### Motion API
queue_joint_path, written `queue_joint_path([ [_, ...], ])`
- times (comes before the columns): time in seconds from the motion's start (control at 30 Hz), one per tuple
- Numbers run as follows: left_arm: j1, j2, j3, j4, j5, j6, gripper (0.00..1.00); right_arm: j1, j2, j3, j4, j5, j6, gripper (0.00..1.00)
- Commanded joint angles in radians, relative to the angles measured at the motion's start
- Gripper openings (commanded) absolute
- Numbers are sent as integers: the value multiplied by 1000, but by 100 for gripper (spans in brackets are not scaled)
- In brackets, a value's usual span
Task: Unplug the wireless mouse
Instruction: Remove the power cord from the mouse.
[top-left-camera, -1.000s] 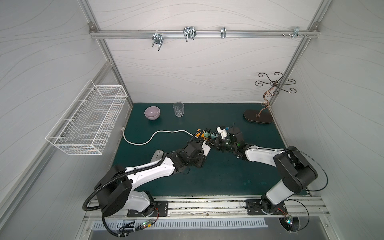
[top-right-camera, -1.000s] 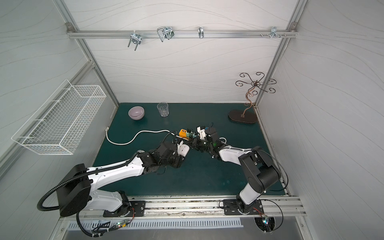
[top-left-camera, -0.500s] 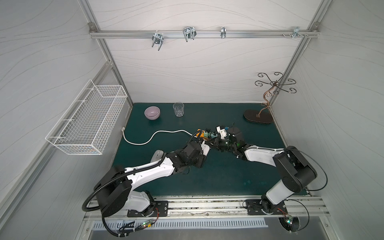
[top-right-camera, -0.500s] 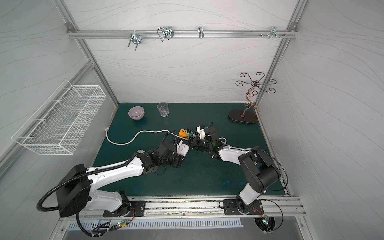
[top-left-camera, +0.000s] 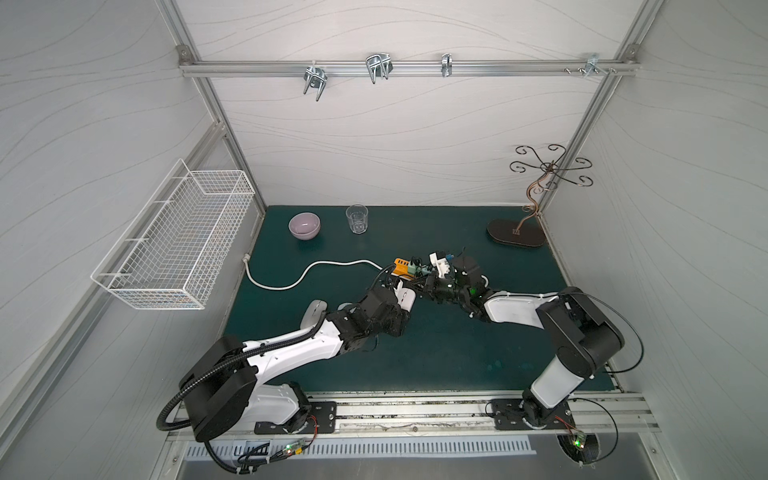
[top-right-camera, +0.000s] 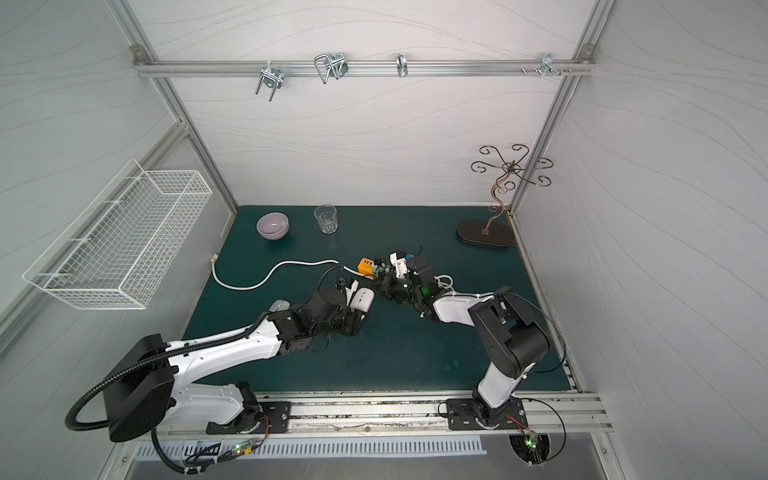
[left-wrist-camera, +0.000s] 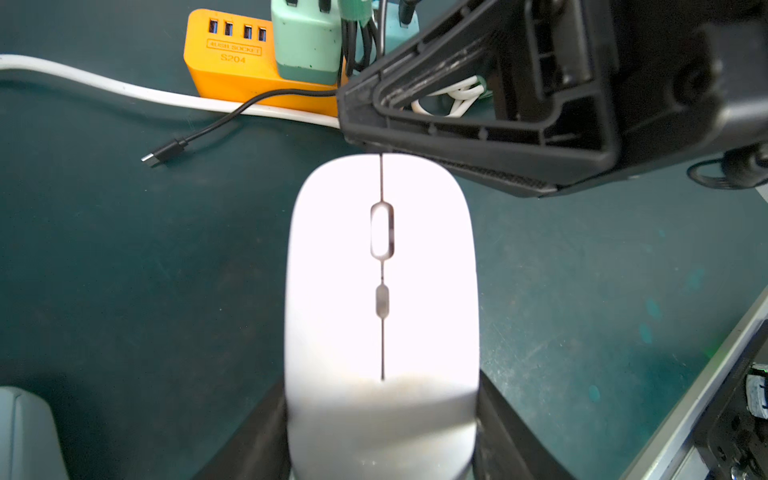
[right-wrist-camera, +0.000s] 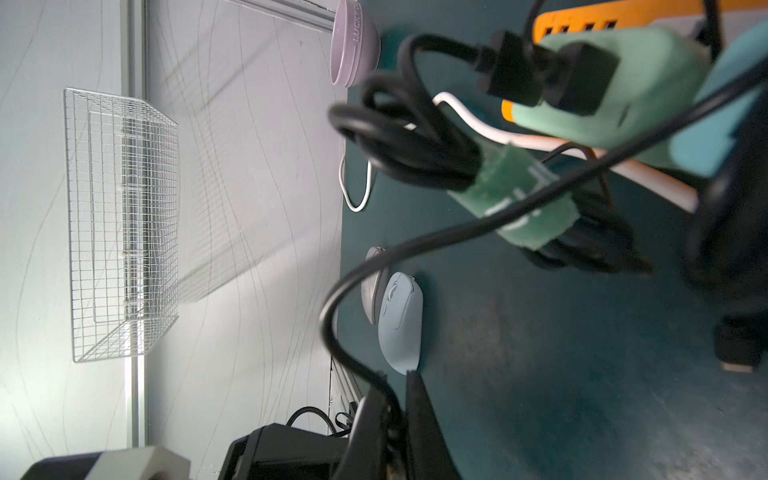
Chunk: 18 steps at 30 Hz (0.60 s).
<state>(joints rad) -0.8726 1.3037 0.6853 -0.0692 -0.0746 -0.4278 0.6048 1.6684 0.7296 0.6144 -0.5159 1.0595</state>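
Left wrist: mouse (left-wrist-camera: 381, 291) in left end effector (left-wrist-camera: 380, 440)

Left arm (top-left-camera: 291, 353): white link shells, black joint housings, and a large black shoulder block nearest the base rail (top-left-camera: 415, 409). A ribbed black conduit (top-left-camera: 165, 405) runs from that block along the white link.

Right arm (top-left-camera: 515, 309): same white-and-black build. A thin black cable (top-left-camera: 641, 349) hangs off the elbow housing, and a green light (top-left-camera: 471, 291) glows at the end farthest from the rail.

Each arm is bolted to a black plate (top-left-camera: 297, 422) on the rail.

Right pincer (left-wrist-camera: 357, 137): black moulded plastic, triangular and open-ribbed, with scuffed edges and one recessed screw head (left-wrist-camera: 694, 79).

Left pincer (left-wrist-camera: 382, 436): plain black fingers (left-wrist-camera: 507, 432).
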Motion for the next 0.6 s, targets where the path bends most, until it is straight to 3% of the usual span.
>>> queue_joint_path([
  [0.0, -14, -27, 3, -38, 45, -5, 54, -29, 12, 49, 58, 76, 4, 0],
  [0.57, -16, -80, 20, -244, 22, 114, 54, -64, 16, 80, -5, 61, -30, 0],
])
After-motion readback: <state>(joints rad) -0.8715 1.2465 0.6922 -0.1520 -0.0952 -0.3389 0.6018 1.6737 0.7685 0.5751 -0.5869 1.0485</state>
